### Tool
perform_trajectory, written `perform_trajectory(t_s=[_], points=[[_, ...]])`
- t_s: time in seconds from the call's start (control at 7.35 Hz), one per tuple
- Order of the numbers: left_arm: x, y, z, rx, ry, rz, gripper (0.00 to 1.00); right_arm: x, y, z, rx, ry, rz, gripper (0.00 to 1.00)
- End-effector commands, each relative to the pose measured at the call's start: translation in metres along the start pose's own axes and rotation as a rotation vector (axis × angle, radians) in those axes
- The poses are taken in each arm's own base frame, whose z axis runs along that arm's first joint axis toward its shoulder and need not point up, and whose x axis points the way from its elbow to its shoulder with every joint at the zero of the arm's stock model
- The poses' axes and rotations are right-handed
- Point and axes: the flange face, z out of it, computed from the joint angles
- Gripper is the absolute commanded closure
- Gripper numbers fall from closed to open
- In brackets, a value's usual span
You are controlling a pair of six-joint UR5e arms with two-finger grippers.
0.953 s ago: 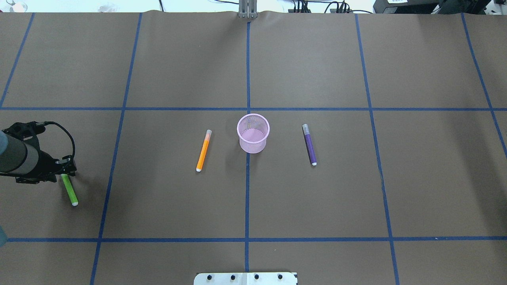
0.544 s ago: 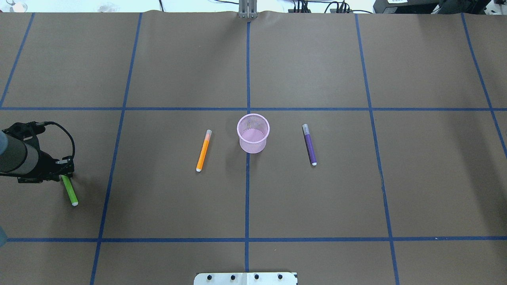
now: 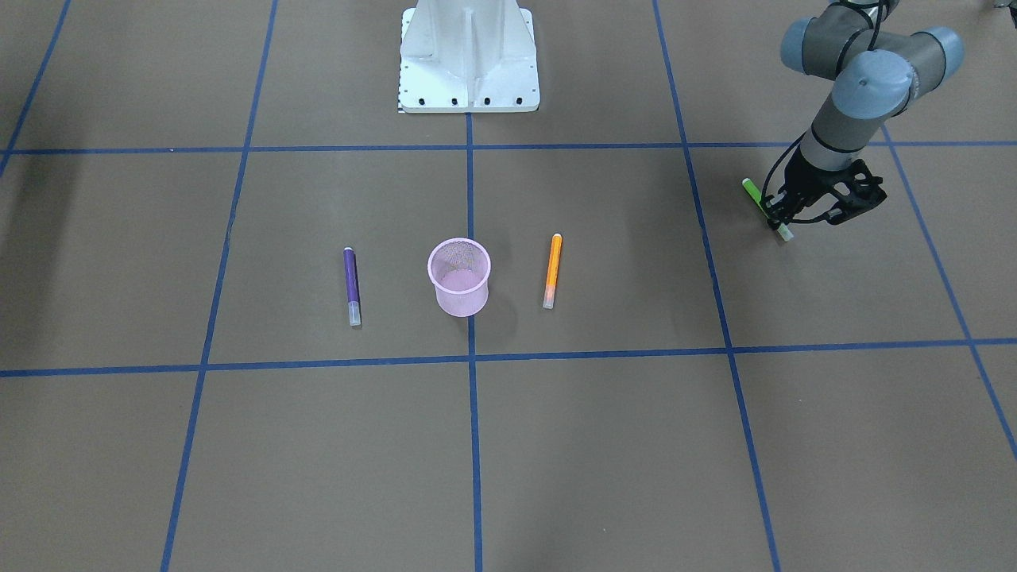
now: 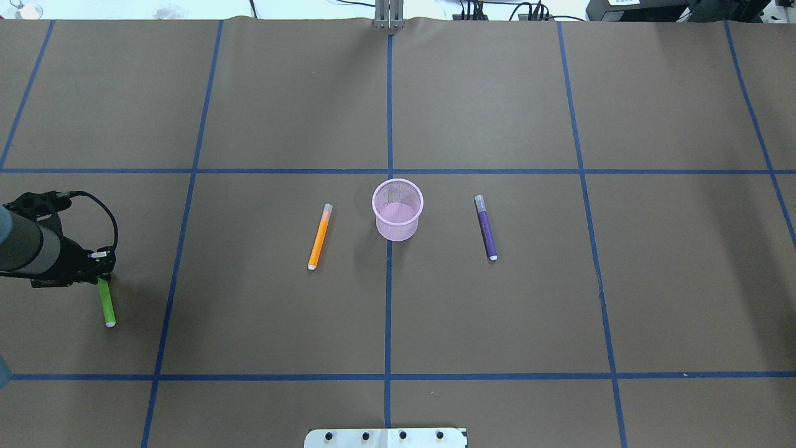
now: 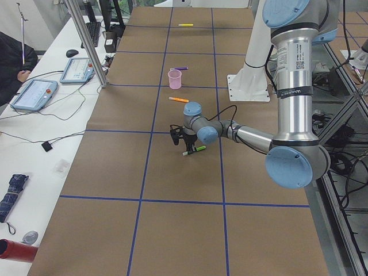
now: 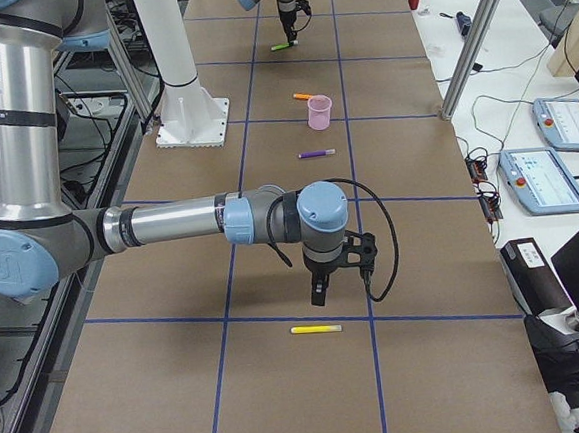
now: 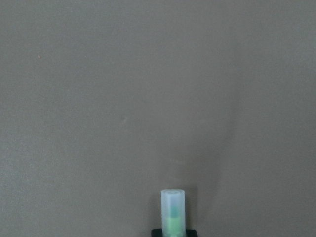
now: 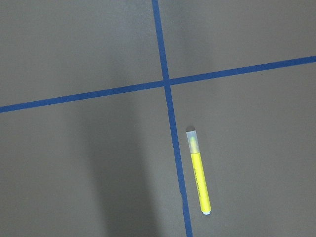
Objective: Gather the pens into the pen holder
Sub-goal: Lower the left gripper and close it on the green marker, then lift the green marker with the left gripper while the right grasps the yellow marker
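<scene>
L arm stretches low, wrist angled down, left gripper [image 4: 102,270] clamped on green pen [image 4: 107,303] near its cap; right gripper [image 6: 318,294] points down by yellow pen [image 6: 316,329], wide open.

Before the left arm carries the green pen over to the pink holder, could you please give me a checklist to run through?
1. Green pen clamped in the left gripper jaws: ok, its cap pokes out between them in the wrist view.
2. Pen already lifted: cannot tell.
3. Pen holder upright and empty: ok.
4. Orange pen lies between gripper and holder: ok only if carried above it.
5. Right gripper away from the holder: ok, it hangs near the yellow pen.
</scene>
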Motion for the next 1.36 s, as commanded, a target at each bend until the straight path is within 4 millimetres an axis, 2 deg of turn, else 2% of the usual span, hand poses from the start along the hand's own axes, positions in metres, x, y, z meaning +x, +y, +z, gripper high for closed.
perform_trajectory(t_s=[0.0,0.14,0.27,0.41,0.54,0.68,0.95,1.09,1.22], points=[[0.008,0.004,-0.031,0.020,0.045,0.014,1.00,-0.001,-0.003,-0.002,0.006,0.008,-0.009,0.00],[0.008,-0.007,-0.058,0.068,0.082,0.012,1.00,-0.004,-0.003,-0.004,0.011,0.009,-0.015,0.00],[0.010,-0.029,-0.094,0.171,0.119,0.106,1.00,0.000,-0.003,0.000,0.003,0.008,0.006,0.00],[0.023,-0.038,-0.136,0.278,0.161,0.233,1.00,0.000,-0.003,-0.001,0.003,0.005,0.005,0.00],[0.053,-0.053,-0.175,0.350,0.238,0.264,1.00,-0.002,-0.003,-0.001,0.004,0.003,0.000,0.00],[0.086,-0.056,-0.200,0.395,0.303,0.309,1.00,-0.003,-0.003,0.000,0.000,0.001,0.002,0.00],[0.150,-0.063,-0.260,0.662,0.382,0.330,1.00,-0.008,-0.003,0.002,-0.005,0.000,-0.011,0.00],[0.167,-0.060,-0.276,0.693,0.420,0.341,1.00,-0.016,-0.003,0.011,-0.024,0.004,-0.028,0.00],[0.194,-0.048,-0.286,0.722,0.462,0.357,1.00,-0.026,-0.003,0.028,-0.060,0.012,-0.047,0.00]])
